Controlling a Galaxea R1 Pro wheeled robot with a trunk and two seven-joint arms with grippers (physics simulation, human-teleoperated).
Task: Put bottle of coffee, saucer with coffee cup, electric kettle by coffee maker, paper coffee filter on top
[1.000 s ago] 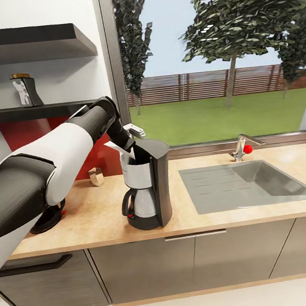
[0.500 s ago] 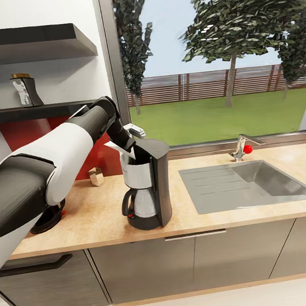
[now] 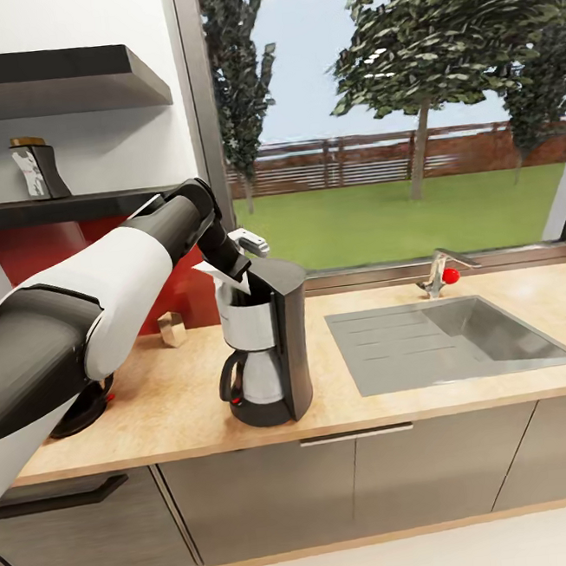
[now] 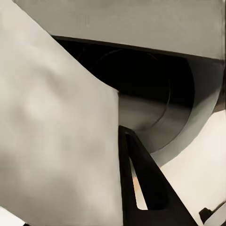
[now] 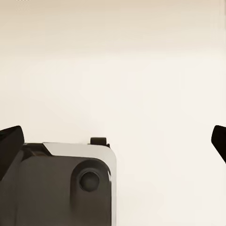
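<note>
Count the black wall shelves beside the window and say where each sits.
2. The thick upper shelf hangs near the top of the wall; the thin lower shelf, below it, carries the bottle of coffee. More may lie beyond the frame.

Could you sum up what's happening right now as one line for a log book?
left tool: at coffee maker top, paper coffee filter beside it | bottle of coffee: on kitchen shelf | right tool: open
</note>
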